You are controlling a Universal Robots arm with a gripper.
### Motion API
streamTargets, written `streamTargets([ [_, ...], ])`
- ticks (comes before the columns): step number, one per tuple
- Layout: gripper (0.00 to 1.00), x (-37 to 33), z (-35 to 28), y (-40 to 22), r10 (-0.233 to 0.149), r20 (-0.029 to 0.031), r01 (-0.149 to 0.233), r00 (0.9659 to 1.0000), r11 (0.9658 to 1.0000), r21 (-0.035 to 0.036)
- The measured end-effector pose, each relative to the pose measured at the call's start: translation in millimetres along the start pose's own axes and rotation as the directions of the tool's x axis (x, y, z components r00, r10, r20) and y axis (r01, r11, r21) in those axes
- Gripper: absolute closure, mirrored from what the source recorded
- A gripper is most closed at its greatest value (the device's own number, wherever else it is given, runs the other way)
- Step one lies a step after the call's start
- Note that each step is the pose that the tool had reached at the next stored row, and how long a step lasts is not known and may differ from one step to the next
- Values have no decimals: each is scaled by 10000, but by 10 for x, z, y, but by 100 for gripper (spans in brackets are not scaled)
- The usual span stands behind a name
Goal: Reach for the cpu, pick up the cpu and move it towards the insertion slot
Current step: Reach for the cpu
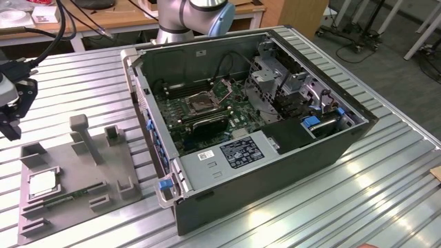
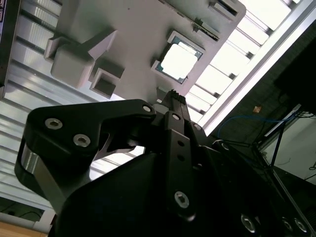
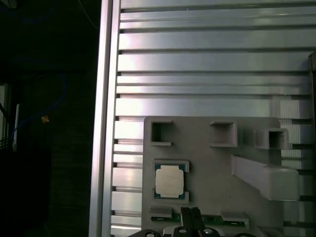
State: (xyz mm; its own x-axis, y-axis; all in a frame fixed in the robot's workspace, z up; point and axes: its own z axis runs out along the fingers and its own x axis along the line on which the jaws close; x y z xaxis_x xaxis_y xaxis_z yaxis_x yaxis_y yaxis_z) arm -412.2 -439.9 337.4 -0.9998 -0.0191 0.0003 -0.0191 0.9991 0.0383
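Ribbed aluminium table [image 1: 82,77] with the reach barely begun: the gripper [image 3: 190,213] hangs over the grey fixture [image 1: 76,170], jaws pinched together and empty, the cpu [image 3: 170,180] unlifted in its recess, well apart from the insertion slot [image 1: 204,102] inside the open computer case [image 1: 276,175].

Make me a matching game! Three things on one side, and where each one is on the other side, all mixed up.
Things:
1. cpu
2. insertion slot
3. gripper

Places:
A. hanging in the air at the exterior view's left
B. lying in a recess of the grey tray
C. inside the open computer case

Pairs: 1-B, 2-C, 3-A.
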Motion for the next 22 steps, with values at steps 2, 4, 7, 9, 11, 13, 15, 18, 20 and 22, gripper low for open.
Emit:
streamTargets([
  [2, 89, 2, 16, -8, 1, -2, -1, 10000, 10000, 0],
  [4, 89, 4, 23, -12, 1, -2, -1, 10000, 10000, 1],
  [7, 89, 3, 23, -13, 0, -2, 0, 10000, 10000, 1],
  [9, 89, 3, 24, -14, 0, -1, 0, 10000, 10000, 1],
  [11, 89, 3, 24, -14, 0, -1, 0, 10000, 10000, 0],
  [13, 89, 4, 29, -16, 0, -2, 0, 10000, 10000, 1],
  [15, 89, 3, 34, -17, 0, -1, 0, 10000, 10000, 1],
  [18, 89, 4, 38, -17, 0, -2, 0, 10000, 10000, 1],
  [20, 89, 4, 39, -17, 0, -2, 0, 10000, 10000, 1],
  [22, 89, 5, 42, -17, 0, -1, 0, 10000, 10000, 1],
])
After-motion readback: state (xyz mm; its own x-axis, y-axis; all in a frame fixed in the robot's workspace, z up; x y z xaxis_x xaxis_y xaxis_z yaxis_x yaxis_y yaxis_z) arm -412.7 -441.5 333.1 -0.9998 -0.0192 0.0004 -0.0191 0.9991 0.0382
